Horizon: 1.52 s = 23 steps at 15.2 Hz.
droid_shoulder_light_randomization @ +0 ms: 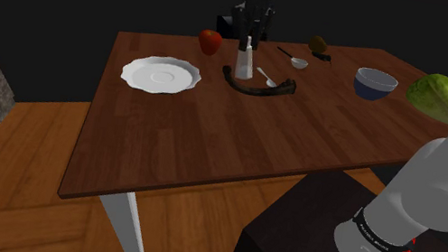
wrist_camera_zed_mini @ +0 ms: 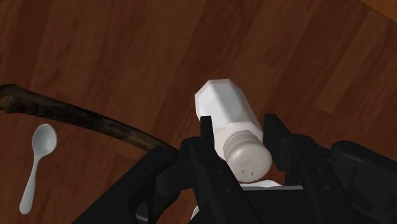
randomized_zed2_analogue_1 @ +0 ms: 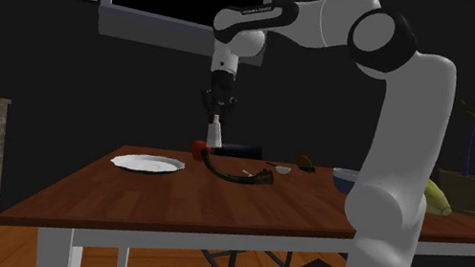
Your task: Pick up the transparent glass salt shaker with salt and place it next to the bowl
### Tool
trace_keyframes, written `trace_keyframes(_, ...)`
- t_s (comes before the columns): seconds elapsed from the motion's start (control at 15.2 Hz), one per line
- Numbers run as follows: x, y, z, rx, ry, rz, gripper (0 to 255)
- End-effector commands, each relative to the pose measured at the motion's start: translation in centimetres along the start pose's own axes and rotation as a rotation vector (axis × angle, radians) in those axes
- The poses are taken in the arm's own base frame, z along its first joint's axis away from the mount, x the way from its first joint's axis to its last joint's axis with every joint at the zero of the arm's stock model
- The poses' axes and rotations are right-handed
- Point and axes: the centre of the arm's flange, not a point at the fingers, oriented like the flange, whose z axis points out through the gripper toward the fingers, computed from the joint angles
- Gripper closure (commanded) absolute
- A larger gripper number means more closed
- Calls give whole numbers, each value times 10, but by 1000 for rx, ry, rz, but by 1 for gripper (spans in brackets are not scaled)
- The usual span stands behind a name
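Observation:
The salt shaker [droid_shoulder_light_randomization: 243, 62] [randomized_zed2_analogue_1: 214, 135] [wrist_camera_zed_mini: 230, 109] is a pale faceted bottle with a grey holed cap, near the table's far edge. My black gripper [droid_shoulder_light_randomization: 247, 42] [randomized_zed2_analogue_1: 217, 115] [wrist_camera_zed_mini: 238, 127] comes down from above and is shut on it, the fingers clasping it just below the cap. Whether its base touches the wood or hangs just above it, I cannot tell. The blue bowl [droid_shoulder_light_randomization: 375, 83] [randomized_zed2_analogue_1: 345, 181] stands well off toward the shoulder view's right, on the same table [droid_shoulder_light_randomization: 210, 146].
A dark curved strip [droid_shoulder_light_randomization: 260, 88] [wrist_camera_zed_mini: 83, 118] and a white spoon [droid_shoulder_light_randomization: 265, 76] [wrist_camera_zed_mini: 37, 159] lie beside the shaker. A red apple [droid_shoulder_light_randomization: 211, 41], white plate [droid_shoulder_light_randomization: 160, 75], small white cup [droid_shoulder_light_randomization: 299, 63], brown fruit [droid_shoulder_light_randomization: 318, 44] and green lumpy fruit [droid_shoulder_light_randomization: 438, 96] also sit on the table.

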Motion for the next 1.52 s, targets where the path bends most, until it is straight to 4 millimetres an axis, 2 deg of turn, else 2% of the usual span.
trace_keyframes(0.0, -1, -1, -10, 0, 0, 0, 255)
trace_keyframes(0.26, -3, -2, -27, 0, 0, 0, 255)
trace_keyframes(1.45, -86, 221, -35, 0, 0, 0, 255)
